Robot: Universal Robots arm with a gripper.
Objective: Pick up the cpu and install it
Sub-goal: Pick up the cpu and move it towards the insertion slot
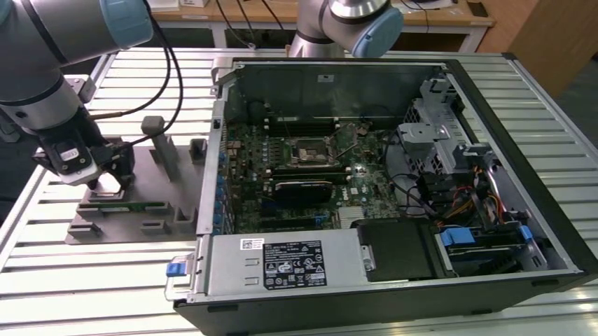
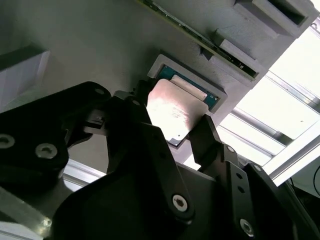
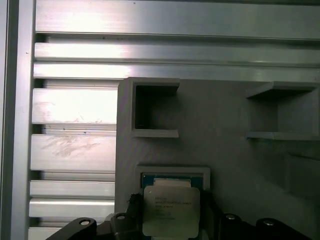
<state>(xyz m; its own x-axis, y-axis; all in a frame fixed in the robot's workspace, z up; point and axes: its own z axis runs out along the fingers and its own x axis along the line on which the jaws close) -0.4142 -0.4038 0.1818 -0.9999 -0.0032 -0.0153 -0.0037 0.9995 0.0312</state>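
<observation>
The black gripper [image 2: 175, 125], open, is about to clamp the small, square, silver-topped cpu [image 2: 172, 110] by two opposite edges, at a shallow pocket in the grey plastic holder block [image 3: 225, 150] on the slatted aluminium worktop [image 3: 75, 105].

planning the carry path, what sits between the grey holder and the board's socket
In the exterior view, the case's upright side wall stands between the grey holder and the socket.

exterior: high, far, downward | both wrist views: close, sharing cpu [image 2: 175, 112] [image 3: 167, 210]
</observation>
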